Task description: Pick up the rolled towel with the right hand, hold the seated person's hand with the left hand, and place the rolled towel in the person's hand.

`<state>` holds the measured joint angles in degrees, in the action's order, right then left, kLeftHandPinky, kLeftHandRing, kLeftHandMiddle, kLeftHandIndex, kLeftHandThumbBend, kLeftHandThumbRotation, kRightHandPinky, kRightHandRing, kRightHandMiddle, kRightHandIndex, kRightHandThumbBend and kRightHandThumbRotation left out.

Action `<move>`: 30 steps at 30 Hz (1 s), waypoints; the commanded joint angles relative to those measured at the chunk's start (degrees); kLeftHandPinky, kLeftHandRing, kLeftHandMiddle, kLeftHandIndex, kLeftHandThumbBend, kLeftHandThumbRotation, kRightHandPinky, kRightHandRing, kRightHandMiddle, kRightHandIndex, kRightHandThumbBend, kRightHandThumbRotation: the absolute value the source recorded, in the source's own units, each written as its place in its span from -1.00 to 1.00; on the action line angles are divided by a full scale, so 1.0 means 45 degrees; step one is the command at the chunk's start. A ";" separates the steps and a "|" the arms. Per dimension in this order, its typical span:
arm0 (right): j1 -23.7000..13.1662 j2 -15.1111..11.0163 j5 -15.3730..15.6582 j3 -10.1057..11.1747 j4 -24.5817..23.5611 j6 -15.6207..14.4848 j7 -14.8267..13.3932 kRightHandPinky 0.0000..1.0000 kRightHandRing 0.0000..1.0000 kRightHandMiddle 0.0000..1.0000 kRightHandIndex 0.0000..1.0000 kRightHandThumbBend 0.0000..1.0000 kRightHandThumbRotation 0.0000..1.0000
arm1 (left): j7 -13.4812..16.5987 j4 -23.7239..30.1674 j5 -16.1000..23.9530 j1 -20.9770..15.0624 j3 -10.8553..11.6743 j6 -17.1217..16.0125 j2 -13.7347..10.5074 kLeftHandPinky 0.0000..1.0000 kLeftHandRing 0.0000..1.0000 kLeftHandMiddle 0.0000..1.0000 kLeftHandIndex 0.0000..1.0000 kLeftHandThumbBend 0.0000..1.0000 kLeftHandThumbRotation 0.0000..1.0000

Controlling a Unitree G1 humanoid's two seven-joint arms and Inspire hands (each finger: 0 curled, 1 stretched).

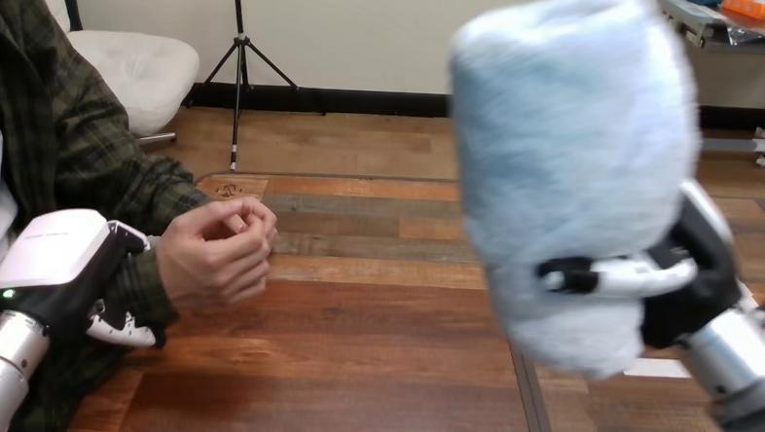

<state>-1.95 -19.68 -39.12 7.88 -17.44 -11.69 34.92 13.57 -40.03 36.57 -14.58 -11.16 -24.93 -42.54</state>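
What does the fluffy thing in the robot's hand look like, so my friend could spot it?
Look over the right side of the wooden table, where the robot's right hand is raised. Its fingers curl round the rolled towel, a big, pale blue, fuzzy bundle held upright. Nothing else nearby is fluffy or blue; the person's hand at the left is closed and bare.

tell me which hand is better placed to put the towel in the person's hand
Right. The right hand is curled round the fluffy pale-blue rolled towel, held up over the wooden table. The left hand is empty, just below the person's wrist, beside the person's hand.
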 commanded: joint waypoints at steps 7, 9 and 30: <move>-0.1575 0.0384 0.1213 -0.0560 0.1151 0.1072 0.0576 -0.70 -0.59 -0.42 -0.30 0.64 -1.00 | -0.0486 0.3108 -0.0592 0.0596 0.0714 0.0417 0.0175 -0.58 -0.46 -0.32 -0.31 0.71 -1.00; -0.1733 0.0451 0.1351 -0.0659 0.1422 0.1203 0.0748 -0.70 -0.59 -0.42 -0.29 0.62 -1.00 | -0.0551 0.3492 -0.0633 0.0739 0.0785 0.0495 0.0206 -0.58 -0.46 -0.33 -0.32 0.71 -1.00; -0.2268 0.1223 0.2391 -0.1170 0.2906 0.1732 0.0914 -0.77 -0.67 -0.50 -0.31 0.56 -1.00 | -0.1385 0.6625 -0.1202 0.1950 0.1494 0.1445 0.0762 -0.59 -0.48 -0.34 -0.32 0.77 -1.00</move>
<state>-5.33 -15.57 -28.19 2.15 -5.18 -6.44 38.73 8.01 -16.80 32.99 -5.00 -6.39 -18.97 -40.68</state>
